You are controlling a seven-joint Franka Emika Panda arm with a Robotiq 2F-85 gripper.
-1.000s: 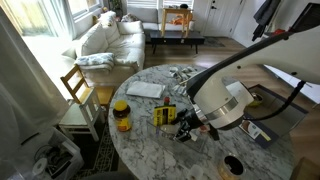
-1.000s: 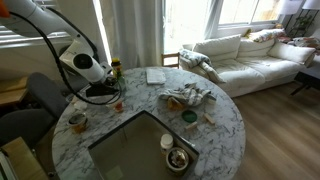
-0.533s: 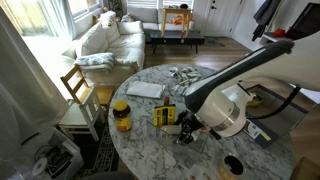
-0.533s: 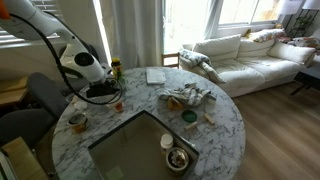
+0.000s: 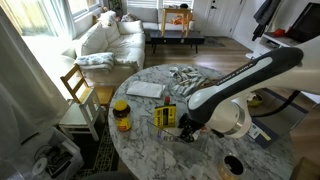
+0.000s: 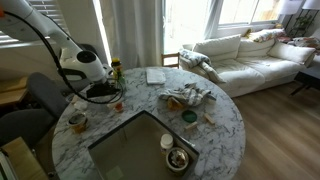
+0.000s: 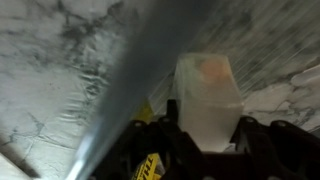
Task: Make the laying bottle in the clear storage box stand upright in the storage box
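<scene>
In the wrist view a small pale, see-through bottle (image 7: 208,85) sits between my gripper's (image 7: 208,120) two dark fingers, which press against its sides. It points away from the camera over the marble tabletop (image 7: 50,60). In both exterior views my gripper (image 5: 188,131) (image 6: 101,92) reaches down to the table next to the yellow packet (image 5: 165,115). My hand hides the bottle there. The clear storage box cannot be made out under my hand in any view.
A yellow-lidded jar (image 5: 121,115) stands beyond the yellow packet near the table edge. A white notebook (image 5: 145,89), crumpled cloth (image 6: 187,97), a cup (image 5: 233,165) and a bowl (image 6: 178,158) lie around the round table. A chair (image 5: 78,95) stands close by.
The jaws have closed in from wide open. The arm's elbow has dropped lower over the table, while the hand stays at the same spot by the yellow packet.
</scene>
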